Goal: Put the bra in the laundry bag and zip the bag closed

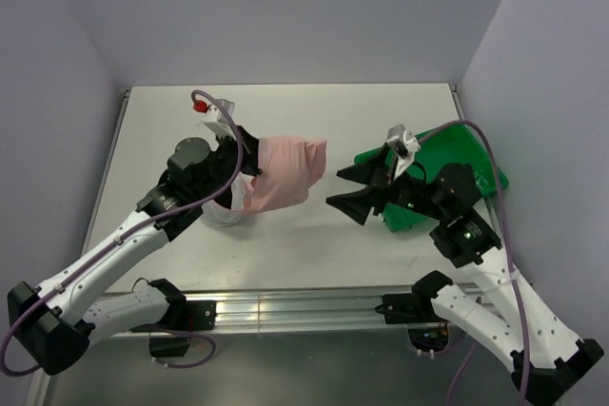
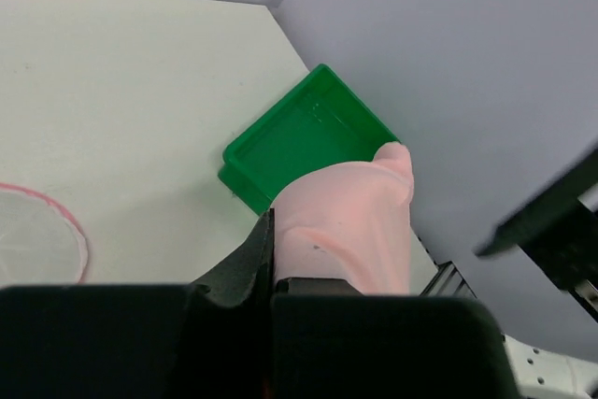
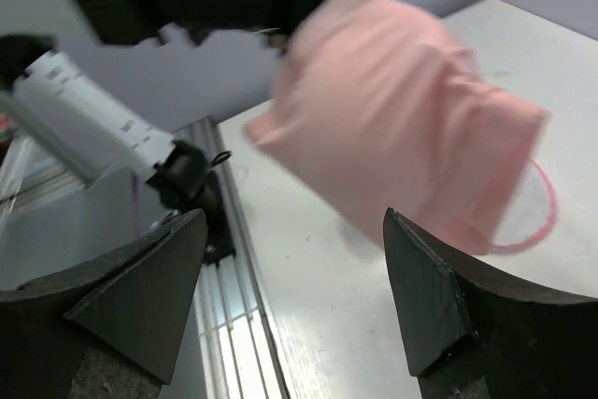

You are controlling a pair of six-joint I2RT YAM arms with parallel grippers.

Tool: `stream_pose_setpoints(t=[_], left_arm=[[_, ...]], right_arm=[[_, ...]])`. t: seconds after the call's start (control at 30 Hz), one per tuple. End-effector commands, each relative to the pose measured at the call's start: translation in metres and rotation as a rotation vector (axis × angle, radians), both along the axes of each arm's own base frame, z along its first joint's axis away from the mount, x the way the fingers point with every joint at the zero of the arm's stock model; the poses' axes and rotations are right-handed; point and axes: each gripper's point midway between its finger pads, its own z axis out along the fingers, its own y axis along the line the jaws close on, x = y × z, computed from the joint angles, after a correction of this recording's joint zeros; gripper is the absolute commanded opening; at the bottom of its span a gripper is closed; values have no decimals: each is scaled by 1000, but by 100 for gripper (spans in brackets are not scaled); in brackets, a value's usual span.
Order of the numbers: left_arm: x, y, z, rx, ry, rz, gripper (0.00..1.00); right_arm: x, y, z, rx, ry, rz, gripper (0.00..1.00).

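Observation:
My left gripper [image 1: 253, 166] is shut on the pale pink bra [image 1: 286, 174] and holds it in the air, hanging over the middle of the table. In the left wrist view the bra [image 2: 348, 221] sticks out from between the closed jaws of the left gripper [image 2: 270, 254]. The laundry bag [image 1: 225, 213] lies under the left arm and the bra, mostly hidden. Its pink rim shows in the left wrist view [image 2: 37, 235] and in the right wrist view [image 3: 540, 217]. My right gripper [image 1: 348, 188] is open and empty, pointing at the bra [image 3: 402, 109] from the right.
A green plastic tray [image 1: 471, 154] stands at the right edge of the table, partly under the right arm; it also shows in the left wrist view [image 2: 299, 137]. Grey walls close the table on three sides. A metal rail [image 1: 295, 309] runs along the near edge.

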Motion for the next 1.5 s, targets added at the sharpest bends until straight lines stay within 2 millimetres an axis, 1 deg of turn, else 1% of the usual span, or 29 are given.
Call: stream_pose_setpoints(t=[0.0, 0.07, 0.13, 0.17, 0.2, 0.27, 0.3, 0.37, 0.4, 0.43, 0.5, 0.53, 0.6, 0.67, 0.77, 0.8, 0.9, 0.93, 1.03, 1.13, 1.2, 1.23, 1.27, 1.3, 1.33, 1.37, 1.4, 1.43, 1.47], left_arm=[[-19, 1, 35, -57, -121, -53, 0], [-33, 1, 37, -82, -148, -93, 0], [-46, 3, 32, -101, -160, -137, 0], [-50, 3, 32, -106, -162, -150, 0], [-54, 4, 32, -112, -169, -159, 0], [-61, 5, 26, -119, -164, -179, 0], [-64, 5, 27, -128, -173, -188, 0], [-66, 6, 23, -133, -166, -192, 0], [-67, 6, 24, -131, -172, -193, 0], [-67, 6, 25, -128, -173, -193, 0], [-66, 6, 25, -127, -173, -191, 0], [-68, 6, 24, -134, -171, -196, 0], [-70, 5, 31, -165, -186, -202, 0], [-70, 3, 36, -170, -198, -213, 0], [-75, -4, 43, -187, -210, -252, 0], [-75, -5, 42, -189, -211, -247, 0], [-71, -9, 40, -164, -210, -233, 0], [-69, -10, 38, -155, -208, -232, 0], [-71, -16, 36, -175, -197, -252, 0], [-74, -16, 45, -172, -208, -251, 0], [-75, -12, 45, -160, -210, -240, 0], [-76, -5, 47, -165, -209, -215, 0], [-76, -2, 46, -160, -205, -201, 1], [-77, 2, 52, -158, -211, -189, 11], [-80, 8, 55, -149, -216, -177, 18], [-76, 13, 41, -91, -178, -145, 28], [-79, 20, 46, -83, -183, -129, 48], [-80, 25, 44, -62, -181, -117, 57], [-80, 30, 31, -23, -142, -96, 65]], right_arm=[[38, 0, 16, 5, 37, -146, 87], [44, 1, 25, 1, 2, -152, 91], [52, 1, 32, 4, -14, -180, 92], [59, -2, 33, 7, -19, -218, 94], [61, -2, 43, 43, -50, -227, 99], [63, 1, 46, 63, -56, -218, 100], [59, 11, 39, 36, -41, -146, 100], [49, 20, 33, 21, -22, -56, 100], [37, 28, 30, 20, -29, 40, 100], [32, 31, 20, 14, -12, 81, 100], [24, 37, 14, 37, 23, 146, 100], [19, 39, 3, 23, 51, 176, 100], [12, 41, -3, 23, 59, 198, 100], [16, 43, -16, 13, 74, 168, 100], [14, 48, -23, 15, 80, 191, 100], [11, 51, -26, 14, 90, 222, 100], [-13, 61, -26, 34, 73, 328, 100], [-22, 65, -30, 32, 66, 357, 100], [-20, 73, -33, 30, 63, 338, 100], [-15, 76, -29, 48, 67, 316, 97], [-9, 75, -25, 66, 65, 278, 89], [-8, 75, -27, 67, 76, 268, 79], [-7, 74, -26, 71, 84, 256, 74], [-3, 74, -29, 73, 95, 234, 70], [-1, 73, -30, 77, 100, 222, 65], [0, 73, -32, 76, 107, 213, 57], [2, 73, -33, 72, 112, 208, 52], [3, 74, -36, 62, 114, 208, 42], [3, 75, -41, 49, 132, 206, 38]])
